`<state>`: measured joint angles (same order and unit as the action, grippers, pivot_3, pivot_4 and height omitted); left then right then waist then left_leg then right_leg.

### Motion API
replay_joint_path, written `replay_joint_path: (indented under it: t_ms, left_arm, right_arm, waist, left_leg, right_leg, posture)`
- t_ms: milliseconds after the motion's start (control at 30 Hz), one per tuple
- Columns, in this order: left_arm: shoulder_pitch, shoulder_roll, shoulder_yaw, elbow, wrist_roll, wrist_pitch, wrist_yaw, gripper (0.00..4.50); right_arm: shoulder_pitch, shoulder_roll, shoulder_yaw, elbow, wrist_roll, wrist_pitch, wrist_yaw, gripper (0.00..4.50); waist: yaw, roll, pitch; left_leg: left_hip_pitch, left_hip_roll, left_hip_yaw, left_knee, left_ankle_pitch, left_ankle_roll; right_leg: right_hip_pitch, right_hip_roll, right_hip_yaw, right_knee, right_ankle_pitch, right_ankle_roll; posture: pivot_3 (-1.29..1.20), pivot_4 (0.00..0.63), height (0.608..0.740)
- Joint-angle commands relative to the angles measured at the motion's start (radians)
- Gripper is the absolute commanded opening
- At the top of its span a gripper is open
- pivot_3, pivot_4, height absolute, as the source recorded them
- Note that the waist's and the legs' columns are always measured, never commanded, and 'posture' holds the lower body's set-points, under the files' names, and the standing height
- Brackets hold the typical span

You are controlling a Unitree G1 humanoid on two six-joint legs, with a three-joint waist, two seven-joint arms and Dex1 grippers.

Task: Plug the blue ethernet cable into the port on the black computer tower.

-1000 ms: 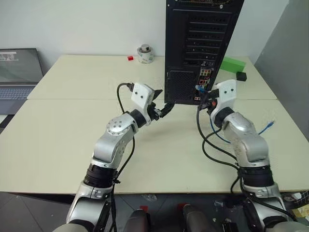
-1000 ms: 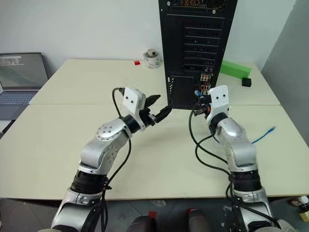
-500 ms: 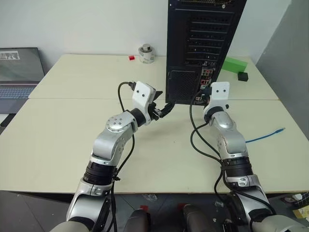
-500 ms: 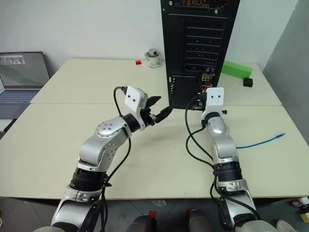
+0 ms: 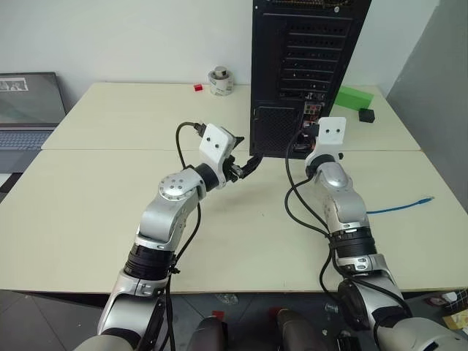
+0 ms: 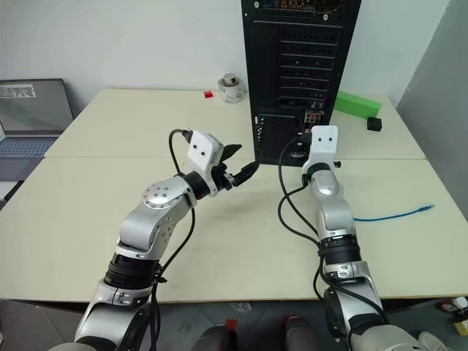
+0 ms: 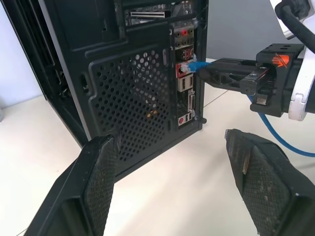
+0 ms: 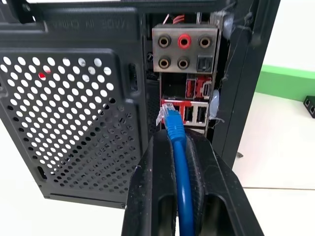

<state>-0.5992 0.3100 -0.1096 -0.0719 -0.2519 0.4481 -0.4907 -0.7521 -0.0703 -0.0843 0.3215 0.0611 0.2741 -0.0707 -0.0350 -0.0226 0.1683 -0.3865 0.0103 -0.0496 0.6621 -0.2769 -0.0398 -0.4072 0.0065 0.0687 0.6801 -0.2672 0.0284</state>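
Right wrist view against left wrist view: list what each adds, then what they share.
Right wrist alone: a green block behind the computer tower. Left wrist alone: the open left pincer and the right pincer seen from the side. Both: the blue cable clamped in the shut right pincer, its plug at the tower's ports.

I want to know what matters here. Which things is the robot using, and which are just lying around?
Using:
- thin bright-blue ethernet cable
- tall black metal computer tower
- right gripper, shut on the cable

Lying about:
- grey laptop
- green block
- small red piece
- tape roll
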Motion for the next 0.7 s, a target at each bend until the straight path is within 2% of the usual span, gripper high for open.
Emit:
replay_joint_path:
  t_ms: [33,700]
  left_arm:
    - [-0.010,0.000,0.024,-0.020,0.007,-0.024,0.002,3.58]
    - [-0.002,0.000,0.035,-0.025,0.019,-0.025,0.005,3.58]
  right_arm:
    - [-0.047,-0.005,-0.024,0.011,-0.001,-0.035,-0.021,0.00]
    - [-0.089,0.012,-0.038,0.057,0.011,-0.074,-0.040,0.00]
  waist:
    - [0.000,0.000,0.000]
    - [-0.007,0.000,0.000]
  left_leg:
    - [0.000,0.000,0.000,0.000,0.000,0.000]
    - [0.000,0.000,0.000,0.000,0.000,0.000]
  right_leg:
    - [0.000,0.000,0.000,0.000,0.000,0.000]
    - [0.000,0.000,0.000,0.000,0.000,0.000]
  posture:
    - [0.00,0.150,0.740]
    - [0.00,0.150,0.740]
